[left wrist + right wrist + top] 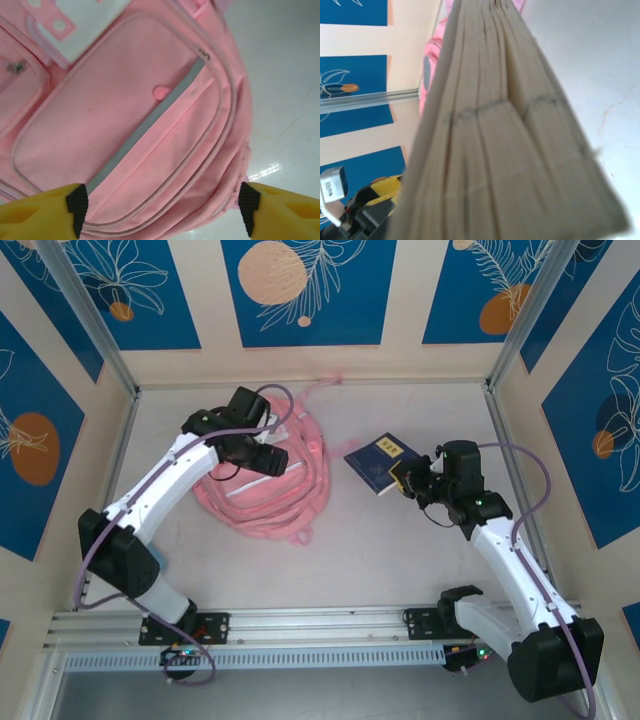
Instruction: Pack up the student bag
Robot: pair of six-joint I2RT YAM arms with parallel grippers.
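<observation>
Centre-left on the table (380, 560), the student bag (275, 502) lies flat with its front pockets facing up. Left gripper (262, 455) hovers over its upper part, jaws spread wide with nothing between them. In the wrist view, yellow fingers (40, 212) sit either side of the grey-striped pocket (100, 125). Right gripper (410, 478) is clamped on the edge of a blue book (377, 462), just right of the bag, page edges toward its camera.
</observation>
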